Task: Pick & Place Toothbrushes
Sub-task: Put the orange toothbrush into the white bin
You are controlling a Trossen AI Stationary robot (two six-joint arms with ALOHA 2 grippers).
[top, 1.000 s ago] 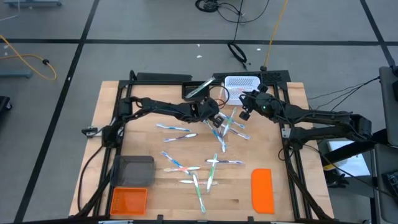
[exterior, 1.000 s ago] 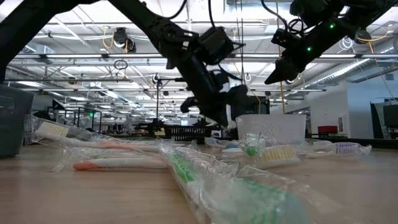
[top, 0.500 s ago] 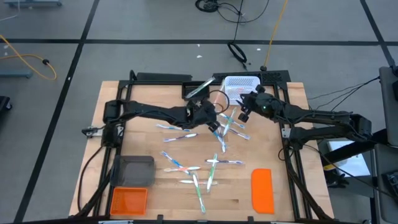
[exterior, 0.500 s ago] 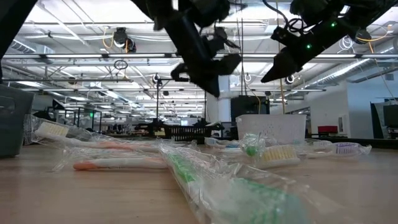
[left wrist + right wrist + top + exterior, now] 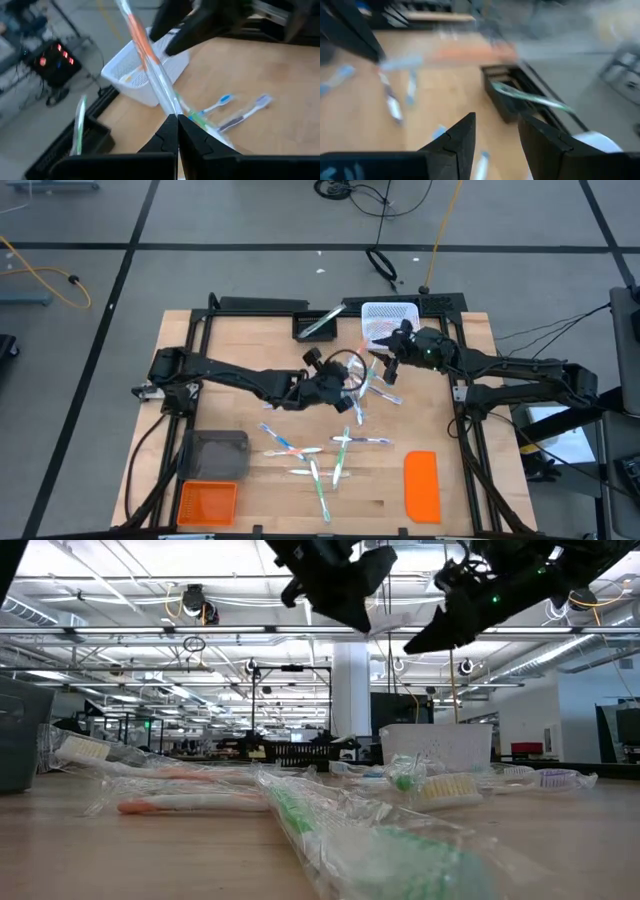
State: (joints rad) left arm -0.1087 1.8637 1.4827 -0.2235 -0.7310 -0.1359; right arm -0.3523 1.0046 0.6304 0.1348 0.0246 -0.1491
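1. Orange-accented toothbrush [image 5: 145,55] is gripped between the closed fingers of the left gripper [image 5: 177,122], raised above the table.
2. Toothbrushes [image 5: 318,452] lie scattered below and beside it.
3. Right gripper [image 5: 386,352] is parted and empty, just beside the white basket [image 5: 385,314].

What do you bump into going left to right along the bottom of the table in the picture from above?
Orange tray → grey box just above it → loose toothbrushes in the middle → flat orange lid.
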